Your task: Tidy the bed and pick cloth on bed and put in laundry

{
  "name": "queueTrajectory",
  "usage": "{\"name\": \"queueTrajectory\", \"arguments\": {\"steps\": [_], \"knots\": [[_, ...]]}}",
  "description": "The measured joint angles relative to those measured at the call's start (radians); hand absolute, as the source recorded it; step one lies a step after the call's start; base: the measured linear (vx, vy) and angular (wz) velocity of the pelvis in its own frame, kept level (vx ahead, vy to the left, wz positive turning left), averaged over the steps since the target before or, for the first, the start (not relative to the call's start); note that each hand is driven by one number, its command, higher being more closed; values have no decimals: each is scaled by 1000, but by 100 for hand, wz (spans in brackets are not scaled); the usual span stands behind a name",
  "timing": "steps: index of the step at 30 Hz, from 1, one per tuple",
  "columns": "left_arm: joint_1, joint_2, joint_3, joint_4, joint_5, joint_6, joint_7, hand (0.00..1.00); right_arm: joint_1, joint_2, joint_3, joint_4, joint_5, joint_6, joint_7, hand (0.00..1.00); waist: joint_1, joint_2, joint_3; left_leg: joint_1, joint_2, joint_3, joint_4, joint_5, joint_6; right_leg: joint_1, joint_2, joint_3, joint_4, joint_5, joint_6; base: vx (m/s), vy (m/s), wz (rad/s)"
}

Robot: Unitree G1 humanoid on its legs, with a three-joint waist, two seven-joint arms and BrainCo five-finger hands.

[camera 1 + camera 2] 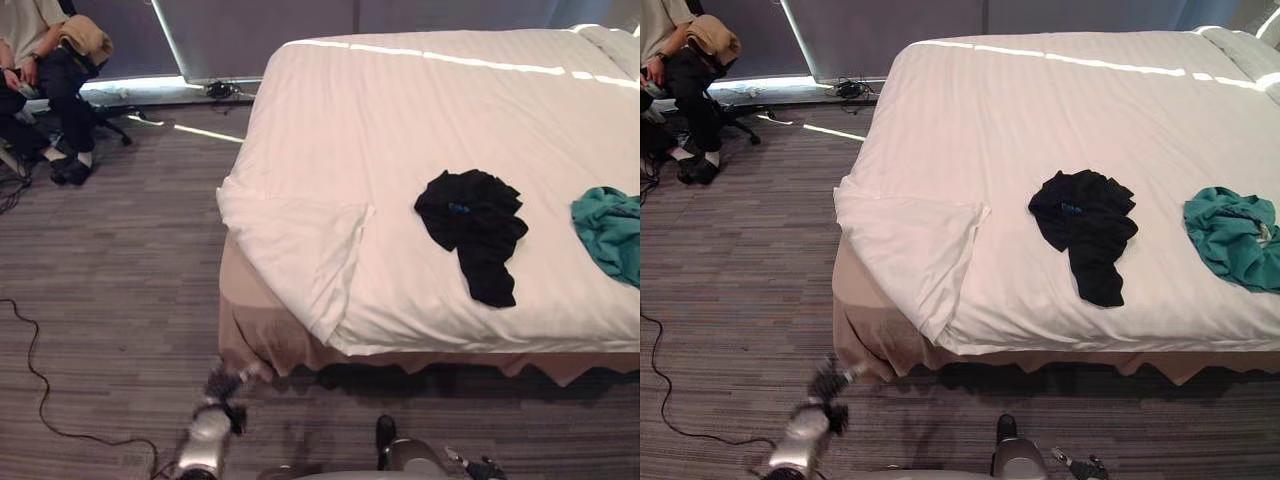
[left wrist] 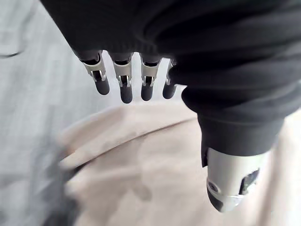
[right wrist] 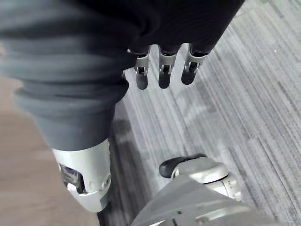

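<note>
- I see the bed (image 1: 872, 338) covered by a white sheet (image 1: 1060, 110), whose near-left corner lies in a loose flap (image 1: 925, 250).
- A black cloth (image 1: 1085, 228) lies crumpled near the front edge.
- A teal cloth (image 1: 1235, 238) lies to its right, apart from it.
- My left hand (image 1: 828, 386) hangs over the carpet (image 1: 730, 300) beside the bed's near corner.
- A person (image 1: 680, 70) sits far left.

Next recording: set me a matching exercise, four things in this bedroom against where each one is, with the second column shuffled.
Things:
1. black cloth
2. teal cloth
3. left hand
4. person

Places:
a. on the bed, at the eye views' right edge
b. seated far back, left of the bed
c. on the bed, left of the other cloth
d. low by the bed's near left corner

Pairs: 1-c, 2-a, 3-d, 4-b.
</note>
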Motion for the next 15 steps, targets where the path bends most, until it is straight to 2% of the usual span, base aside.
{"name": "queueTrajectory", "arguments": {"steps": [3,6,8,11,14,15], "knots": [[-43,107,91,-172,16,-39,79,0,60,0,-1,-18,-9,-5,-3,0,-11,14,-7,-11,-8,9,-26,-7,8,15,4,1,-81,66,3,-61,23,-1],[-86,138,100,-253,22,-64,123,0,94,0,-3,-23,-11,-1,-3,0,-13,22,-11,-10,-24,25,-19,-14,19,40,-9,7,-140,114,4,-77,38,-9],[-106,138,93,-261,28,-65,126,0,91,1,-10,-34,-11,-1,-2,0,-31,30,-7,-15,-32,32,-17,-19,25,32,-16,12,-144,118,6,-101,27,-18],[-166,140,74,-259,47,-63,127,0,91,0,-21,-64,-11,-1,-1,0,-36,41,-8,-51,-38,56,-16,-26,23,-21,-19,38,-145,126,9,-104,-14,-26],[-301,175,-7,-196,96,-54,141,0,79,0,-22,-73,-10,-1,-2,0,-43,47,13,-114,-39,73,-15,-21,16,-95,-19,52,-144,126,9,-88,-60,-20],[-362,193,-35,-142,117,-47,141,0,65,-1,-22,-74,-10,-1,-2,0,-55,48,25,-140,-39,79,-15,-17,11,-126,-18,57,-144,126,9,-47,-53,-22]]}}
